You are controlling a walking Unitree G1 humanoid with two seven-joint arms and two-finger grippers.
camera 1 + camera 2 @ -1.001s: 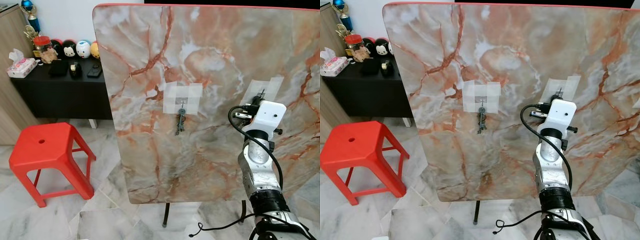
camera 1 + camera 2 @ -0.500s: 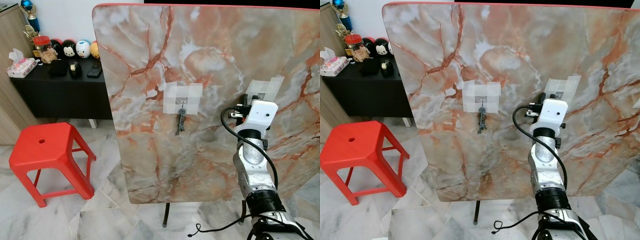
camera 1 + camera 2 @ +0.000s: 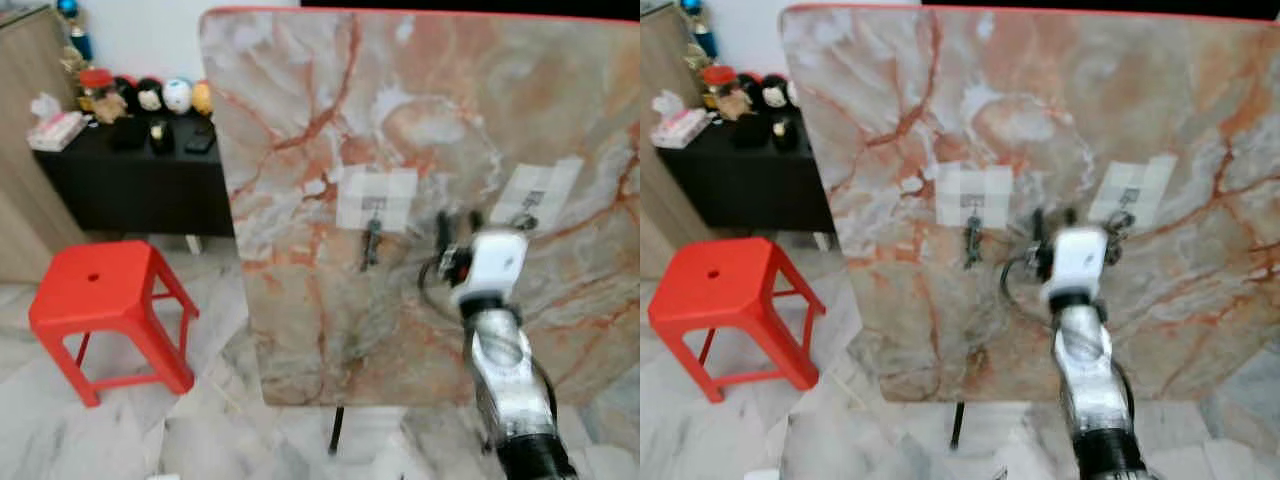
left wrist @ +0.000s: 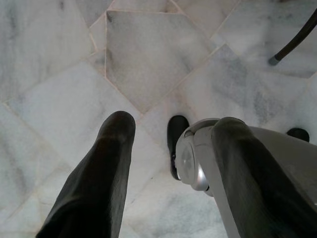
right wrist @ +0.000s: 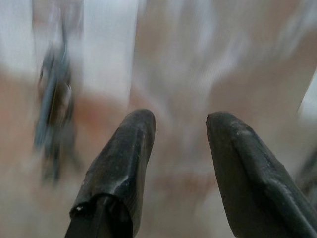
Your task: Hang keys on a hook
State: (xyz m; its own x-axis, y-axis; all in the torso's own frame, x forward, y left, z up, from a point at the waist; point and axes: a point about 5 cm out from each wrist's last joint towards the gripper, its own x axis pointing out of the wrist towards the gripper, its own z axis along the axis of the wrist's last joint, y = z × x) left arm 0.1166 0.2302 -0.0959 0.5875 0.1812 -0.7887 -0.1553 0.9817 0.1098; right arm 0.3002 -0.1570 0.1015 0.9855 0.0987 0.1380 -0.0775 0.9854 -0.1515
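Observation:
A bunch of keys (image 3: 371, 243) hangs from a small hook (image 3: 375, 205) held by a white tape patch on the upright marble board (image 3: 300, 150). A second taped hook (image 3: 528, 203) sits further right on the board. My right gripper (image 3: 458, 220) is raised in front of the board between the two patches, open, with nothing between its fingers. In the blurred right wrist view the keys (image 5: 52, 114) hang off to one side of the open fingers (image 5: 130, 144). My left gripper (image 4: 171, 124) hangs idle and open, pointing down at the floor.
A red plastic stool (image 3: 100, 300) stands on the marble floor left of the board. Behind it a black table (image 3: 130, 175) carries toys, a tissue pack and small items. The board's thin stand leg (image 3: 336, 430) shows below it.
My right arm has swung left, from in front of the right-hand hook toward the hanging keys. The picture has shifted slightly and blurred, so the camera is moving.

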